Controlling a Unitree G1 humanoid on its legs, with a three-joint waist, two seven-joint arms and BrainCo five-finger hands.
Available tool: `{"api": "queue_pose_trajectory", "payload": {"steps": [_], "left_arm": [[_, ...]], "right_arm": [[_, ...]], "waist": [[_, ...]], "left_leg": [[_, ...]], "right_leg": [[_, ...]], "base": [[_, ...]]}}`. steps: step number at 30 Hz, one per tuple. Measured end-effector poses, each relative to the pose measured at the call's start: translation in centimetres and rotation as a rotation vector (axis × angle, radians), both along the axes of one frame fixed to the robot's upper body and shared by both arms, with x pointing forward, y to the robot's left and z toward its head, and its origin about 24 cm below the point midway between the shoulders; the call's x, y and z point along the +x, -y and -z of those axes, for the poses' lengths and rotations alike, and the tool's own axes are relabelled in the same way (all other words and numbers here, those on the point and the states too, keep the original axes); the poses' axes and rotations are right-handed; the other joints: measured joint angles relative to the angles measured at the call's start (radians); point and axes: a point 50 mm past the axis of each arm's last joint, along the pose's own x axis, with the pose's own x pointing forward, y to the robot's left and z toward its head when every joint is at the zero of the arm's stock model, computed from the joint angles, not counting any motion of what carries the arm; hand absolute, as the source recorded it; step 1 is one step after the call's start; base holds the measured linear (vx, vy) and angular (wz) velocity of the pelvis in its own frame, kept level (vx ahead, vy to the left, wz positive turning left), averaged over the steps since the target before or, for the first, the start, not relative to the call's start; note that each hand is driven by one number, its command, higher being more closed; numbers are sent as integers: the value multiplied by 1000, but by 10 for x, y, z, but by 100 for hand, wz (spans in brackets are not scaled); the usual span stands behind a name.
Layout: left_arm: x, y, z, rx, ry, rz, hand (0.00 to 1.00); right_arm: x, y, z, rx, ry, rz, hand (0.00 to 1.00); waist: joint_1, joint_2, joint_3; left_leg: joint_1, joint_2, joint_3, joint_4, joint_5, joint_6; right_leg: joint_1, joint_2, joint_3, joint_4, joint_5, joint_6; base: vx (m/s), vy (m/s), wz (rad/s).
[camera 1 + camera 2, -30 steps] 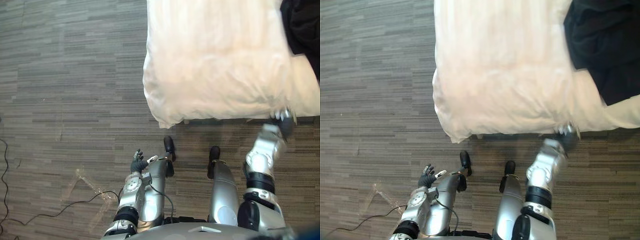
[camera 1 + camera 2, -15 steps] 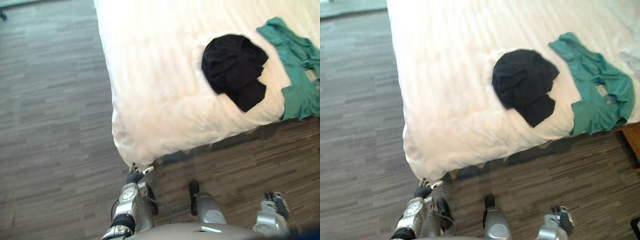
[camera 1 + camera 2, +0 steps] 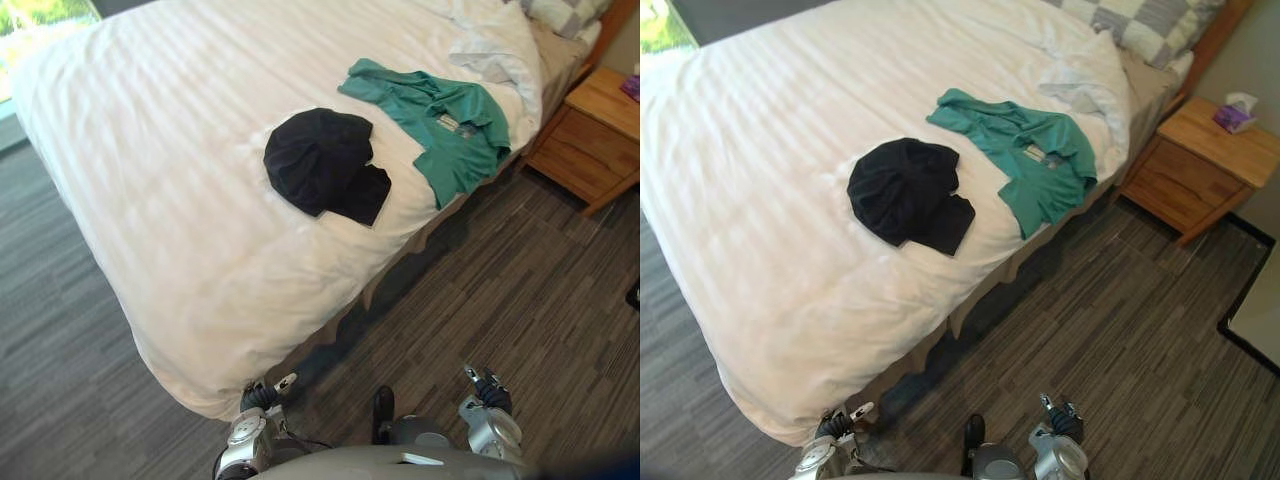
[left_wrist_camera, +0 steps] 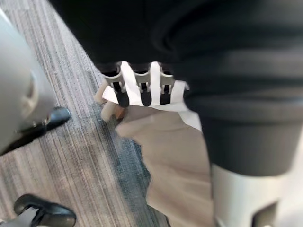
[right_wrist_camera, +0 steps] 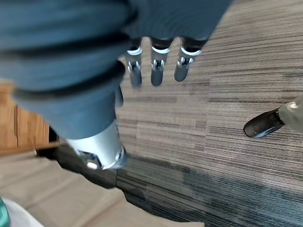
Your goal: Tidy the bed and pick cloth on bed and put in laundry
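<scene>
A black cloth [image 3: 325, 175] lies bunched in the middle of the bed's white duvet [image 3: 170, 150]. Beside it a teal shirt [image 3: 440, 125] is spread out and hangs over the bed's side edge. My left hand [image 3: 262, 395] is low by the duvet's near corner, its fingers [image 4: 142, 90] straight and holding nothing. My right hand [image 3: 487, 390] hangs over the carpet away from the bed, with straight fingers [image 5: 156, 68] and nothing in it.
A crumpled white sheet [image 3: 495, 50] and a checked pillow [image 3: 1140, 20] lie at the bed's head. A wooden nightstand [image 3: 1205, 160] with a tissue box [image 3: 1235, 112] stands beside the bed. Grey carpet [image 3: 560, 290] runs along the bed's side.
The camera has swung up over the bed, bringing both clothes into sight. My right hand, earlier up at the duvet's edge, now hangs low and away from it with straight fingers.
</scene>
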Motion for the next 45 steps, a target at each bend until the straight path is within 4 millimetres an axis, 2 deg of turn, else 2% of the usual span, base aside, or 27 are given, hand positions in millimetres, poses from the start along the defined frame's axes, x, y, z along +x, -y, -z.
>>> {"api": "queue_pose_trajectory", "payload": {"steps": [3,6,7,8,9,12,15,16,17,18,19,20,21,22,23,24,25,26,27,28,29,30,32,34,38,39,45], "left_arm": [[-4,-4,1,-3,-3,-29,0],[-8,-8,-1,-1,28,-102,0],[-11,-5,-1,-20,35,-140,0],[-11,-3,-1,-30,39,-164,0],[-14,-6,-1,-28,41,-191,0],[-18,-6,-1,-36,45,-214,0],[3,7,-7,-74,109,-148,0],[11,6,-10,-74,130,-134,0],[11,6,-10,-72,133,-134,0],[10,7,-9,-75,130,-138,0],[8,6,-9,-76,125,-146,0],[4,6,-8,-75,116,-150,0],[2,6,-7,-75,110,-151,0],[3,6,-8,-75,118,-153,0],[3,4,-8,-72,119,-156,0],[1,2,-7,-69,112,-160,0],[-2,2,-6,-69,102,-161,0],[-8,5,-4,-76,88,-166,0],[-5,4,-6,-75,103,-148,0],[-3,2,-7,-69,109,-141,0],[-1,-1,-7,-63,109,-140,0],[-6,-2,-3,-64,82,-139,0],[-6,-2,-3,-67,82,-114,0],[-1,5,-4,-79,98,-52,0],[-3,4,-1,-81,80,-36,0],[-20,-11,8,-55,-14,-24,0],[-19,-11,8,-54,-13,-25,0]], "right_arm": [[4,-13,0,5,3,-72,0],[3,-18,0,-23,-13,-140,0],[6,-15,-1,-37,-7,-156,0],[7,-13,-2,-51,-5,-176,0],[8,-17,-3,-53,4,-207,0],[7,-19,-7,-71,22,-235,0],[12,-23,-14,-82,65,-263,0],[12,-34,-12,-46,58,-278,0],[10,-40,-10,-31,52,-312,0],[10,-41,-10,-32,49,-324,0],[14,-40,-12,-39,58,-327,0],[19,-41,-13,-47,64,-340,0],[20,-41,-14,-51,65,-347,0],[16,-39,-13,-58,54,-345,0],[13,-41,-11,-52,44,-347,0],[12,-43,-10,-47,42,-358,0],[13,-43,-10,-45,43,-359,0],[14,-36,-13,-62,58,-346,0],[12,-36,-12,-57,52,-333,0],[5,-37,-8,-47,28,-330,0],[2,-39,-5,-38,8,-333,0],[0,-39,-2,-33,-5,-340,0],[1,-40,0,-27,-16,-345,0],[-7,-34,7,-24,-61,-317,0],[-16,-31,13,-17,-105,-305,0],[-37,-21,27,14,-221,-281,0],[-37,-21,27,13,-220,-281,0]], "waist": [[3,-11,12],[10,-8,23],[23,17,26],[29,26,24],[29,18,35],[20,8,27],[7,16,12],[21,-41,32],[30,-50,29],[32,-49,18],[31,-35,18],[38,-2,19],[40,-2,18],[47,-5,22],[63,-9,21],[63,-17,20],[71,-13,19],[79,14,-1],[54,-11,1],[50,-30,-7],[73,-41,-14],[88,-31,-18],[78,-31,-20],[77,-36,-28],[79,-39,-52],[53,-43,-52],[54,-44,-50]], "left_leg": [[4,0,-60,81,-10,-17],[-78,-56,-416,197,-52,16],[-69,-93,-569,181,-82,18],[-74,-116,-641,190,-88,19],[-77,-130,-663,208,-102,40],[-68,-133,-686,199,-156,31],[-27,-129,-625,-18,-219,22],[-5,-162,-595,-51,-219,21],[5,-170,-567,-56,-220,20],[14,-171,-533,-62,-219,22],[20,-162,-484,-68,-215,26],[19,-131,-436,-70,-212,30],[22,-123,-424,-65,-212,30],[38,-139,-409,-50,-212,29],[39,-146,-407,-31,-210,33],[30,-156,-410,-3,-180,72],[25,-143,-412,-1,-162,85],[28,-125,-403,-36,-144,66],[47,-156,-407,-74,-142,51],[54,-178,-415,-93,-142,35],[51,-183,-415,-101,-145,27],[27,-163,-413,-78,-128,28],[3,-152,-422,-52,-98,32],[-4,-167,-498,-110,-101,24],[-36,-166,-519,-167,-74,34],[18,-187,-549,-182,-83,23],[17,-187,-549,-183,-83,23]], "right_leg": [[-1,7,81,-22,29,3],[-43,13,230,-21,38,4],[-76,38,293,-21,45,13],[-108,53,321,-18,47,16],[-117,49,311,-10,45,15],[-149,54,307,4,46,15],[-246,49,222,42,50,29],[-263,29,256,57,134,29],[-266,26,267,52,154,28],[-269,27,262,46,142,16],[-282,28,207,58,102,-30],[-336,28,99,183,67,-49],[-358,16,40,308,46,-72],[-370,-1,-55,430,-40,-76],[-368,-2,-63,444,-44,-86],[-357,7,-25,413,-14,-75],[-340,22,2,366,14,-57],[-371,19,4,464,-67,-71],[-398,-47,-4,699,-217,-45],[-388,-62,13,698,-262,-19],[-373,-49,15,662,-293,-42],[-337,-21,39,550,-274,-41],[-296,-1,51,453,-219,-46],[-228,18,70,312,-146,-39],[-182,50,111,197,-72,-16],[-32,39,111,-30,52,5],[-33,38,108,-29,52,5]], "base": [[-138,54,-94],[-159,91,-132],[-124,168,-182],[-135,173,-196],[-121,115,-135],[-128,148,-62],[-136,99,-12],[-169,106,-37],[-144,93,-73],[-79,52,-91],[-16,-5,-112],[-6,-13,-98],[87,-39,-88],[93,2,-71],[58,-29,-87],[-33,-22,-76],[-30,-115,-67],[55,-117,-5],[74,-151,25],[83,-87,37],[48,-145,-27],[27,-140,-53],[-1,-120,-42],[-14,-67,-32],[-63,42,-36],[-13,36,-4],[0,0,0]]}}
